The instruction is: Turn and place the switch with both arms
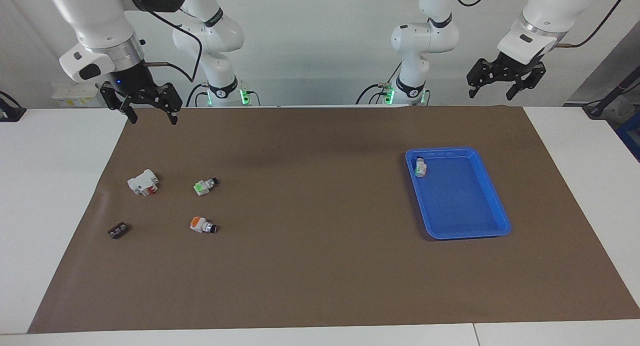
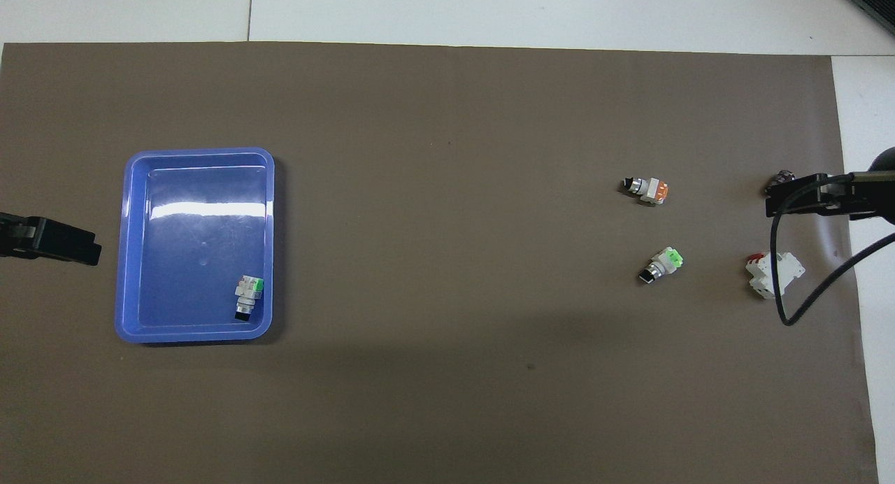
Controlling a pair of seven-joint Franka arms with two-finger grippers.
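A small white switch with a green part and a black knob lies on its side on the brown mat, toward the right arm's end. A second one of the same kind lies in the blue tray, in the tray's corner nearest the robots. My right gripper hangs open and empty, high over the right arm's end of the mat. At the left arm's end of the table, my left gripper is also raised, open and empty. Neither gripper touches anything.
An orange-capped switch lies farther from the robots than the green switch on the mat. Beside that green switch, toward the right arm's end, sits a white block with red marks. A small black part lies farther out.
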